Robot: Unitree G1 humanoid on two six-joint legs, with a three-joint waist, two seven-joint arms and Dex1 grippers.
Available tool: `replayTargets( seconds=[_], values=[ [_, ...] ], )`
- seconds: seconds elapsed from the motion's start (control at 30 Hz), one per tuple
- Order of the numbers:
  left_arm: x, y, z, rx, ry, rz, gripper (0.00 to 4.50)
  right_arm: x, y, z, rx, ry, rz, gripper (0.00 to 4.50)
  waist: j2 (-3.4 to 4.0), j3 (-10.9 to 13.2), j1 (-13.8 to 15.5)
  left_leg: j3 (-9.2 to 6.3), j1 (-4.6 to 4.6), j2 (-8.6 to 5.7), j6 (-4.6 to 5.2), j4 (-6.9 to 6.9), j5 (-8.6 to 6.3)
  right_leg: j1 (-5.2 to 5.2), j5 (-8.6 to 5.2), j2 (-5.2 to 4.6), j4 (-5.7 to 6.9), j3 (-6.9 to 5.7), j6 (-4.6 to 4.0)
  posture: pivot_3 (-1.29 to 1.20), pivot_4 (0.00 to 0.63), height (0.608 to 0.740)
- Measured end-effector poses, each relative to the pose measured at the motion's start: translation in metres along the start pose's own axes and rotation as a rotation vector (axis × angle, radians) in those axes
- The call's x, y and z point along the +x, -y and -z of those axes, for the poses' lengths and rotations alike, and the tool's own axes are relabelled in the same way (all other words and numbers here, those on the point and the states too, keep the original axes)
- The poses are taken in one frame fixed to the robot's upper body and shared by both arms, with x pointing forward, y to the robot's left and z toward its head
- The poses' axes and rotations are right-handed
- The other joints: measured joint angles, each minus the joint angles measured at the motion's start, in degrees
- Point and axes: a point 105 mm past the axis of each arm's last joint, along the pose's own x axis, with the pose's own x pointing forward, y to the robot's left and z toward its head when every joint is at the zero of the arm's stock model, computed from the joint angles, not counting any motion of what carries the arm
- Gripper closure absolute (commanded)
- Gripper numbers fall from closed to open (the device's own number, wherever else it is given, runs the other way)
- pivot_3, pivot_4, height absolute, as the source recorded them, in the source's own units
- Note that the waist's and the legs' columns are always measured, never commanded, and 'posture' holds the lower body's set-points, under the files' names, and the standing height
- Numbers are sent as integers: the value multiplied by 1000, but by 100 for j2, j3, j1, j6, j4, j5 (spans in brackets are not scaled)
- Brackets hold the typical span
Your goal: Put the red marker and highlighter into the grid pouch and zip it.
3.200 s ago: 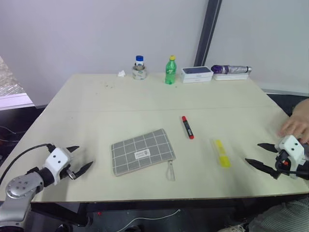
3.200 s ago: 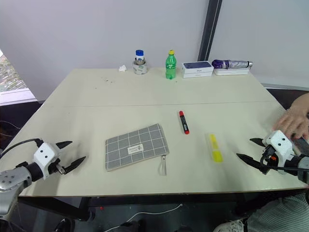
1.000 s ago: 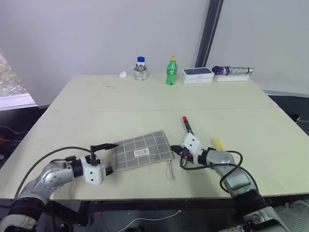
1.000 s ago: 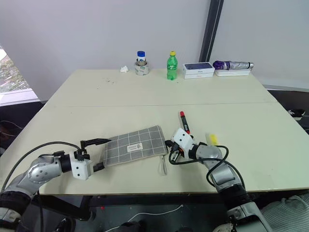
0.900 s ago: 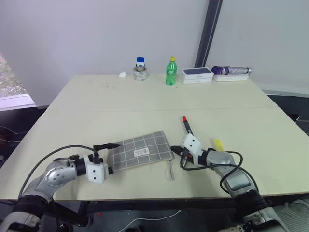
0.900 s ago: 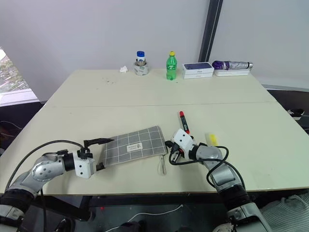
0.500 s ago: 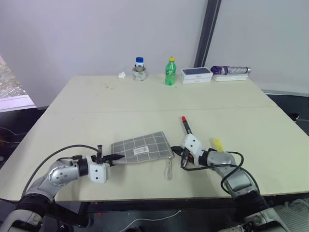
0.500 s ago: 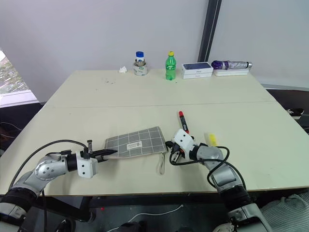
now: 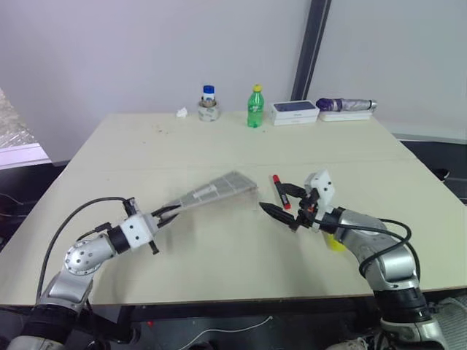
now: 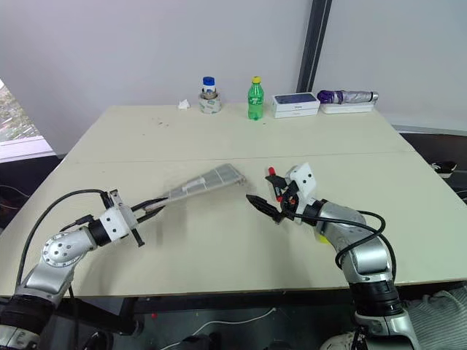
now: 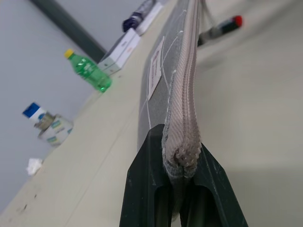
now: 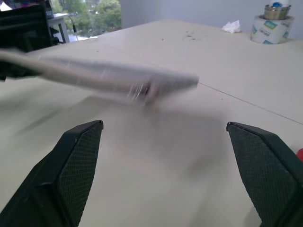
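While left end effector (image 9: 162,216) pinches the grid pouch (image 9: 213,190) clear of the desk (image 9: 219,146), right end effector (image 9: 281,203) hangs wide open, holding nothing, near the red marker (image 9: 278,182).

Stock on my table (image 9: 219,149), counted by kind.
I count one grid pouch (image 9: 216,188); one red marker (image 9: 280,191); one highlighter (image 9: 336,243), a yellow bit of it showing behind the right arm; one green bottle (image 9: 253,107) with a yellow cap; one small jar (image 9: 209,103) with a blue lid; one crumpled white scrap (image 9: 182,112) beside the jar; two white boxes (image 9: 294,111); one folded purple umbrella (image 9: 345,104). My two grippers make one left gripper (image 9: 165,214) and one right gripper (image 9: 281,201).
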Motion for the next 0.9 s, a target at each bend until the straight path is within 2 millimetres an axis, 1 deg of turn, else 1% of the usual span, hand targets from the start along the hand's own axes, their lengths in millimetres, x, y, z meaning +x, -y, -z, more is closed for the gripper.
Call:
replayTargets(
  seconds=[0.1,0.17,0.2,0.27,0.37,0.5,0.57,0.6,0.7,0.73,0.77,0.87,0.9],
  values=[
    [0,-6,1,-52,-4,-58,4500,13,-10,11,51,12,43,19,0,0,-2,0,-1,0,-1,0,1,0,0,1,0,0,0,0,150,740],
    [0,-8,0,-59,-4,-67,4500,23,-16,14,73,21,66,19,0,0,1,2,-1,-1,-1,1,1,-1,0,0,0,1,0,0,150,740],
    [1,-7,-1,-59,-1,-67,4500,26,-15,15,84,25,83,19,-1,0,4,2,-1,-1,-2,1,1,0,0,0,0,1,0,0,150,740],
    [2,-7,-3,-58,3,-67,4500,34,-7,16,105,24,137,19,-1,0,25,1,0,-2,-4,3,3,-6,0,0,0,0,0,0,150,740],
    [2,-7,-3,-64,1,-69,4500,39,0,15,108,25,180,19,-1,0,28,1,0,-2,-4,2,3,-13,0,0,0,1,0,0,150,740],
    [3,-6,-4,-73,4,-75,4500,51,-6,20,165,42,180,19,-1,0,-1,1,0,-1,-5,-2,3,-4,0,1,1,1,0,0,150,740],
    [3,-6,-3,-76,0,-74,4500,56,-9,18,178,52,171,19,0,1,-6,2,0,0,-6,-2,3,-5,0,2,1,2,0,0,150,740],
    [2,-7,-3,-78,-4,-76,4500,63,-11,13,183,71,165,19,0,1,-4,1,0,0,-6,-3,3,-11,0,3,1,2,0,0,150,740],
    [1,-7,-5,-73,-1,-78,4500,67,-12,7,186,90,162,19,0,1,12,2,0,-1,-6,-2,3,-24,0,1,0,2,0,0,150,740],
    [1,-6,-5,-73,-1,-76,4500,67,-12,7,188,91,159,536,0,1,14,2,0,-1,-6,-2,3,-24,0,1,1,2,0,0,150,740],
    [0,-5,-6,-73,-1,-75,4500,67,-12,7,190,92,154,790,0,1,15,1,0,-1,-6,-2,3,-24,0,1,1,2,0,0,150,740],
    [0,-4,-6,-74,-1,-72,4500,65,-13,7,195,91,135,2408,0,1,6,2,0,0,-6,-2,3,-24,0,1,1,2,0,0,150,740],
    [0,-4,-6,-75,-1,-72,4500,65,-13,7,196,90,131,2779,0,1,3,2,0,0,-6,-2,3,-24,0,2,1,3,0,0,150,740]
  ],
)
